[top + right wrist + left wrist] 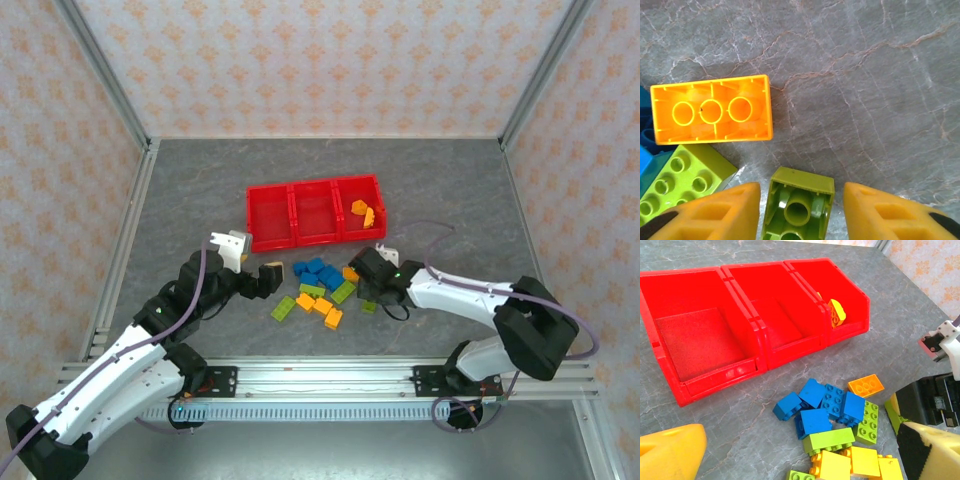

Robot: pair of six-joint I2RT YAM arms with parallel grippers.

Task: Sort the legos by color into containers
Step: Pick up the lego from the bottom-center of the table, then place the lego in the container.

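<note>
Right end effector [801, 196] points down, fingers [720, 212] straddling upturned lime brick [801, 212].

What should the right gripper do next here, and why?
Probably close fully before any lift. The right gripper straddles an upturned lime green brick lying on the table, but a gap shows on each side between its yellow fingers and the brick, so nothing is gripped yet.
</note>
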